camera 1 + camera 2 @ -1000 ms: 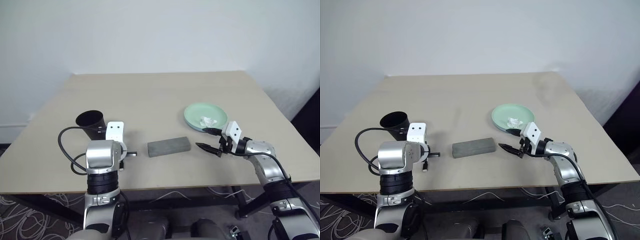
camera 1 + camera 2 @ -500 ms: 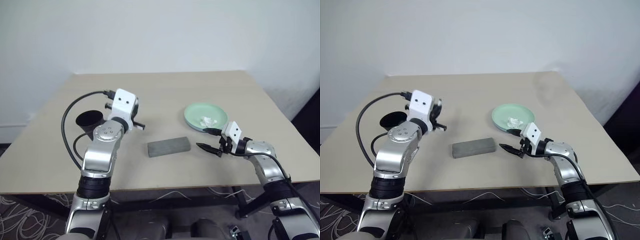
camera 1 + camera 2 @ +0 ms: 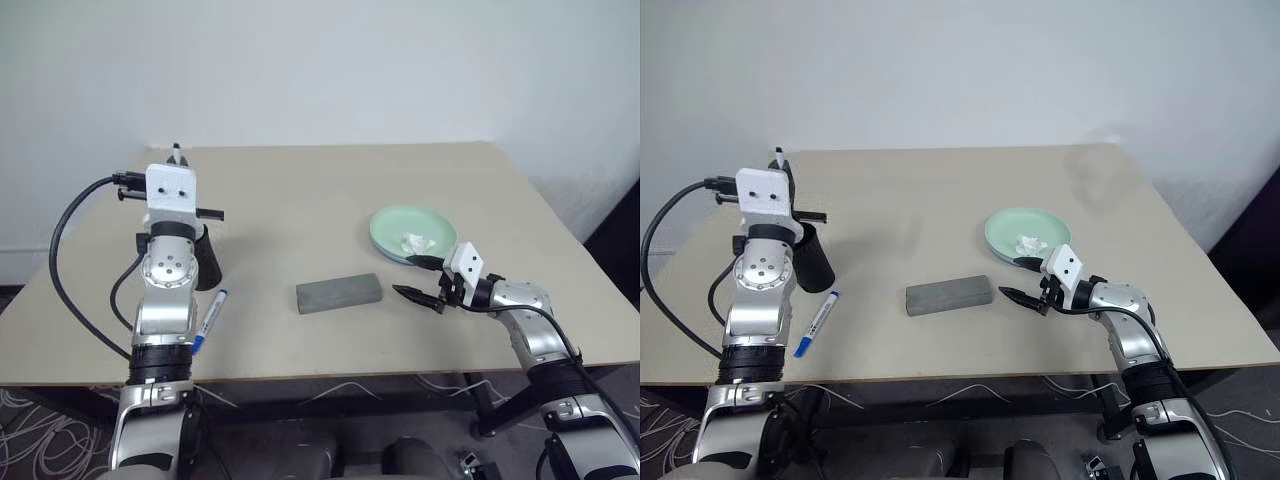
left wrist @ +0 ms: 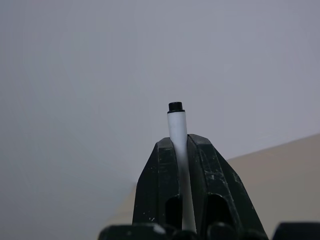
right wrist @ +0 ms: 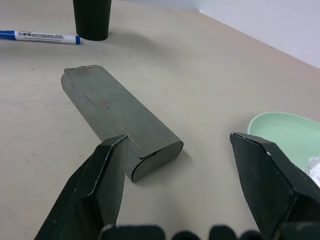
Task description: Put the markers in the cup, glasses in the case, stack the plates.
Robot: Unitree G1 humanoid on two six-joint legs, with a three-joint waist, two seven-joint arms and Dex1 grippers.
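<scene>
My left gripper (image 4: 180,144) is shut on a white marker (image 4: 177,125) with a dark end. It is raised and points up and forward, above and just behind the black cup (image 3: 207,264). A second marker (image 3: 210,319), blue-capped, lies on the table in front of the cup. The grey case (image 3: 339,293) lies shut at the table's middle. My right gripper (image 3: 421,283) is open, low over the table between the case and the mint green plate (image 3: 392,225). A bluish rim shows under the plate's near edge. The glasses are out of view.
A crumpled white tissue (image 3: 415,242) lies on the green plate. The tan table (image 3: 330,190) has the white wall behind its far edge. A black cable (image 3: 62,250) loops from my left wrist out over the table's left edge.
My left arm swung up and to the left from the table in front of the cup, carrying the marker. That uncovered the blue-capped marker on the table. The right arm stayed still.
</scene>
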